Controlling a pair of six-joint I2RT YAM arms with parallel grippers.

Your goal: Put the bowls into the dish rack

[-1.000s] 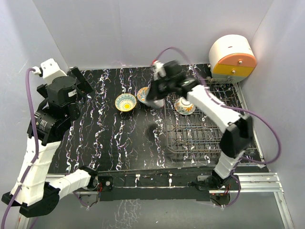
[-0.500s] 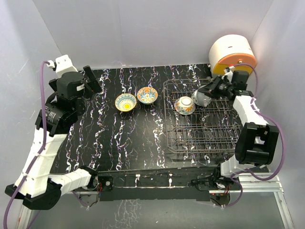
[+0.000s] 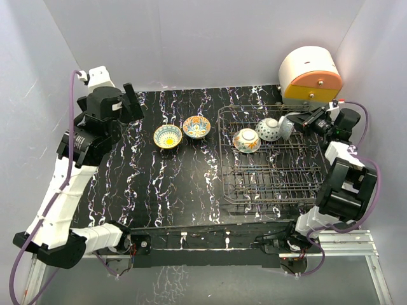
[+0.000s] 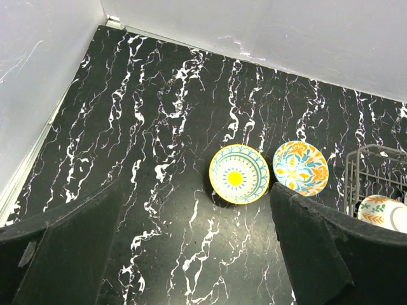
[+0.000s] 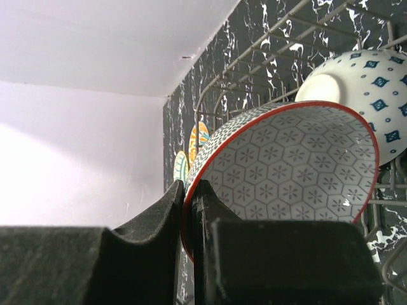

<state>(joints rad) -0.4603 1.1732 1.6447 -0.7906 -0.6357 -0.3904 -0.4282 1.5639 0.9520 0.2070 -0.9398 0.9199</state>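
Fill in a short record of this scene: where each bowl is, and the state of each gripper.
On table: yellow bowl and orange bowl, side by side
In rack: white-and-orange bowl, blue-dotted bowl
Held: grey bowl, at the rack's far end beside the blue-dotted bowl
Right gripper: shut on the grey bowl's rim
Left gripper: open, empty, above the table
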